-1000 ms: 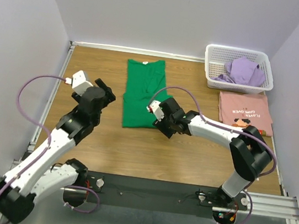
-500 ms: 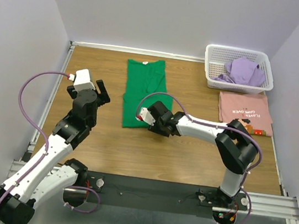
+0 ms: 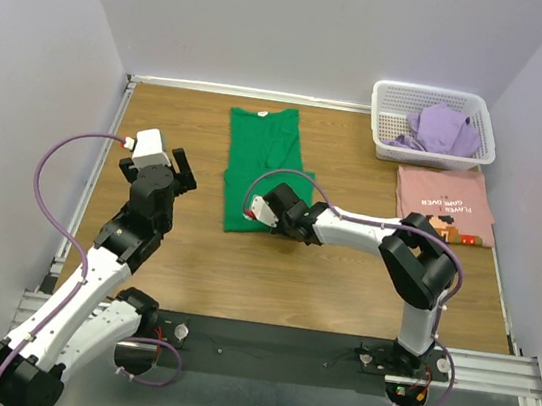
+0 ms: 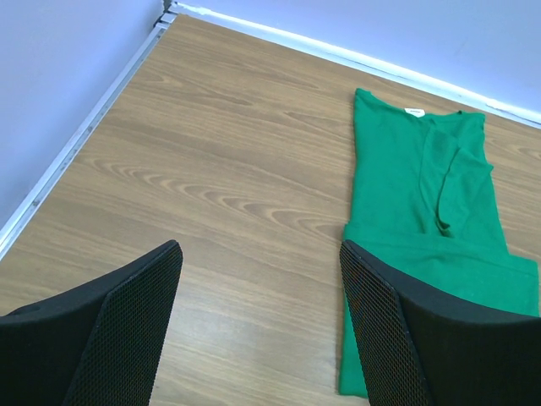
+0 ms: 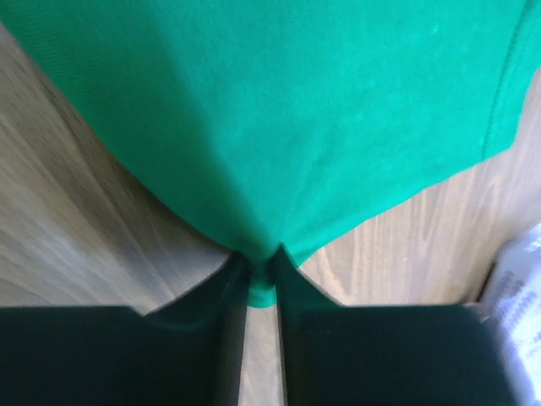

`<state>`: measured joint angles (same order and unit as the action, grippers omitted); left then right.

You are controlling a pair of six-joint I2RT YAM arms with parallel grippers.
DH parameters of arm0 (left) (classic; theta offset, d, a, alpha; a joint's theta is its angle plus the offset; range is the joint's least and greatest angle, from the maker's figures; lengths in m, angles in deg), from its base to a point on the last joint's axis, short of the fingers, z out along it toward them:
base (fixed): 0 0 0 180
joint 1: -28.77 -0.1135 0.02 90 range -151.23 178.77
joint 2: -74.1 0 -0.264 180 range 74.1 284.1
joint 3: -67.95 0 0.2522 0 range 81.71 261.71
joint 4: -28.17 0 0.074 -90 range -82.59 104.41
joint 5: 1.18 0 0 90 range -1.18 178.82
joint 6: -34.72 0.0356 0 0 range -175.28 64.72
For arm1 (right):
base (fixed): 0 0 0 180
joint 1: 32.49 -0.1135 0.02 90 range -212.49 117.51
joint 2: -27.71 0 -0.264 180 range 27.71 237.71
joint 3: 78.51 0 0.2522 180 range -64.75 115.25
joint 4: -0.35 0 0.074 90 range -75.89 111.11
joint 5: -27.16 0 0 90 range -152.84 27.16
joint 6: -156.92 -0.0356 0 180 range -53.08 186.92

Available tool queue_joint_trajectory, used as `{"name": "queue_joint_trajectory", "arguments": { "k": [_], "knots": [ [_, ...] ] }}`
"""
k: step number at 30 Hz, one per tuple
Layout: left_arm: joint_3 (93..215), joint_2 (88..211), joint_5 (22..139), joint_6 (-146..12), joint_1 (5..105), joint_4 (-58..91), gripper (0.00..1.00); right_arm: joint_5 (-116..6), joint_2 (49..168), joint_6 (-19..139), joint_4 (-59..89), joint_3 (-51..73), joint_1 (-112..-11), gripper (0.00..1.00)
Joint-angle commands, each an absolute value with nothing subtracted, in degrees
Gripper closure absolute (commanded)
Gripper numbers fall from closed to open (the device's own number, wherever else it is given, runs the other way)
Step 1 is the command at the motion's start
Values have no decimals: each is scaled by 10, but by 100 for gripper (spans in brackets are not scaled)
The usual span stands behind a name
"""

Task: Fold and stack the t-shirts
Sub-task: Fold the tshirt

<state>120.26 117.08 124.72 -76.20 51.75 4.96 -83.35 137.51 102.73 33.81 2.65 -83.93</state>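
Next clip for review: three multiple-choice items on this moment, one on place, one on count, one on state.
1. Where is the lavender shirt? A on the wood; B in the white basket; C over an arm.
2. How many shirts show? A one; B two; C three.
3. The right pincer is: A shut on an edge of the green shirt; B open above wood; C out of view.
1 B: it lies bunched inside the basket. 2 C: green, lavender and a pink shirt. 3 A: the wrist view shows green fabric pinched in it.
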Motion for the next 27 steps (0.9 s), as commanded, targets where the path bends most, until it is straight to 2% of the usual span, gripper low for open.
{"name": "queue_joint_trajectory", "arguments": {
  "k": [1,2,3,8,12,17,23,27],
  "knots": [
    [1206,1167,1227,-772,514,51,16,-810,1405,1016,359,8,-840,89],
    [1207,1168,1217,-790,513,43,16,-802,1402,1009,360,6,-840,98],
    [1209,1170,1213,-803,514,36,16,-796,1399,1003,364,6,-840,100],
    [1241,1204,1199,-959,513,-64,16,-741,1365,961,390,2,-840,99],
    [1229,1236,1112,-1046,514,-118,17,-679,1331,938,423,3,-840,99],
    [1191,1265,1032,-1056,515,-131,19,-631,1305,908,450,-1,-839,100],
    [1178,1273,988,-1104,516,-171,23,-642,1292,872,450,-3,-839,100],
    [1169,1324,955,-1116,521,-170,23,-632,1295,857,450,1,-840,99]
  ]
}}
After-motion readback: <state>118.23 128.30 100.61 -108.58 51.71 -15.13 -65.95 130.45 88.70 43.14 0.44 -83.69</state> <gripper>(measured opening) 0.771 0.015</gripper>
